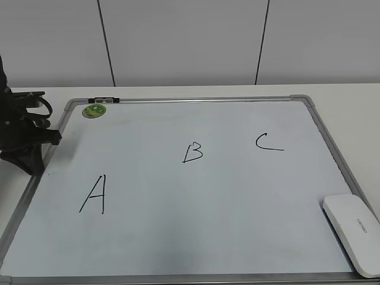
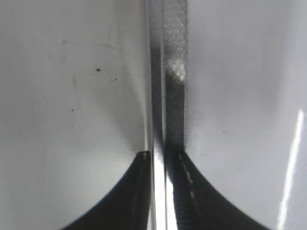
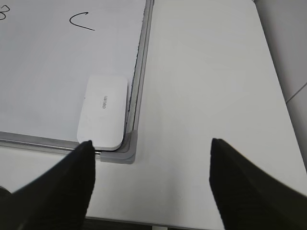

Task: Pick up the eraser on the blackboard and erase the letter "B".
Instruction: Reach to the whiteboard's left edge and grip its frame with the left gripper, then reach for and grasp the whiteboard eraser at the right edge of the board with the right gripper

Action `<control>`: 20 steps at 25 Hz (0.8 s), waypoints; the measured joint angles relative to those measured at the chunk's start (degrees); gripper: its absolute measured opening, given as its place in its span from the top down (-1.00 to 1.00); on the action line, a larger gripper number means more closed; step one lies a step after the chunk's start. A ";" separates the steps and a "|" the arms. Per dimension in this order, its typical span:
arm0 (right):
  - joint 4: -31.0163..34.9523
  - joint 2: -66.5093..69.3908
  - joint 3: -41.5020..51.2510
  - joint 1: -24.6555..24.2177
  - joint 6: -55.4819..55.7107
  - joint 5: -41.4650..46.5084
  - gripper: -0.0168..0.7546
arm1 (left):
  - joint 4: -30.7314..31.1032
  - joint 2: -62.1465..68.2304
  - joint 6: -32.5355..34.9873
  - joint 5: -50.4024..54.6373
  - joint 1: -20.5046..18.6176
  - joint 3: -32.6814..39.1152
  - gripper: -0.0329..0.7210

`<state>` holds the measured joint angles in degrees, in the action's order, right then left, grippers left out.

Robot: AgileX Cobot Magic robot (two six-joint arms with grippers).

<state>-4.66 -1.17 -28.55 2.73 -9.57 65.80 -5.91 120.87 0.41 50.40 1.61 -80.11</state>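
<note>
White eraser (image 1: 354,232) lies untouched at the blackboard's (image 1: 196,100) near right corner; right fingers (image 3: 240,182) spread wide, empty; left fingers (image 2: 184,191) pressed together.

exterior: slanted down over blackboard (image 1: 196,196) | left wrist: close on frame | right wrist: higher (shares eraser (image 3: 103,111) corner)

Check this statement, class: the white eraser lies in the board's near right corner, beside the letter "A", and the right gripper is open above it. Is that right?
One detail is wrong. The eraser does lie in the blackboard's near right corner, but the closest letter is "C", not "A", which is at the near left. The exterior view shows this. The right gripper is indeed open.
</note>
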 joint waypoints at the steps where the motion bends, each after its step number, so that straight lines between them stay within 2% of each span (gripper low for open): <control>1: 0.00 0.00 0.00 0.00 0.00 0.00 -0.47 | 0.00 0.00 0.00 0.00 0.00 -0.09 0.81; 8: 0.23 5.76 -1.35 0.00 0.70 -2.52 -0.47 | -0.22 0.00 0.00 0.14 0.00 -0.09 0.85; 20: 8.11 41.60 -7.85 0.00 1.96 -5.19 -0.47 | -0.22 0.00 0.00 0.18 0.00 -0.09 0.85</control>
<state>3.45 40.43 -36.41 2.73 -7.62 60.61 -6.13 120.87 0.41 50.58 1.61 -80.20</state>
